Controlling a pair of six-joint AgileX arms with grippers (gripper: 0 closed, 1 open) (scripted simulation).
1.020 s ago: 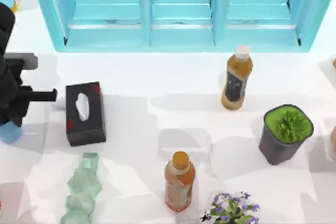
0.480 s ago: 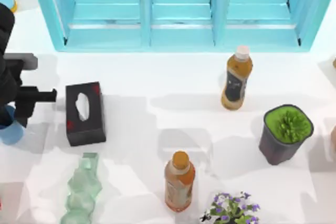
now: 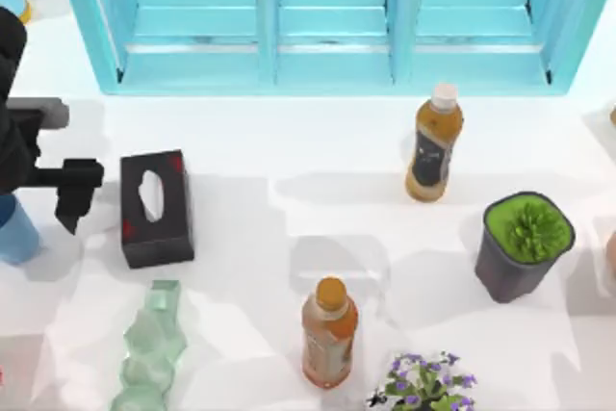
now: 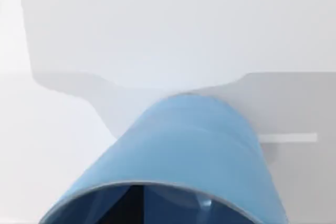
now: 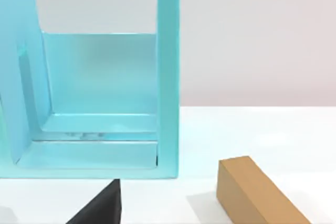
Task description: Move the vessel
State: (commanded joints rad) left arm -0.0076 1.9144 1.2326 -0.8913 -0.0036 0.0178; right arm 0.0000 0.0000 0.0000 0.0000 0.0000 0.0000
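Note:
The vessel (image 3: 14,230), a small light-blue cup, is at the far left edge of the table in the top view. My left gripper (image 3: 21,195) is right over it, black, covering the cup's top part. The left wrist view has the vessel (image 4: 184,150) very close, its open rim turned toward the camera and a dark shape inside the mouth. The cup looks raised and held by the rim. My right arm is parked off the right side.
A black tissue box (image 3: 155,208) lies just right of the cup. A pale green wavy vase (image 3: 150,353) stands in front of it. Two bottles (image 3: 433,144) (image 3: 328,332), a dark pot with a green plant (image 3: 523,244), purple flowers (image 3: 423,384) and a turquoise cabinet (image 3: 327,26) are further off.
The left gripper has turned and shifted slightly toward the cabinet. The cup has gone with it and appears larger, as if lifted. Nothing else has moved.

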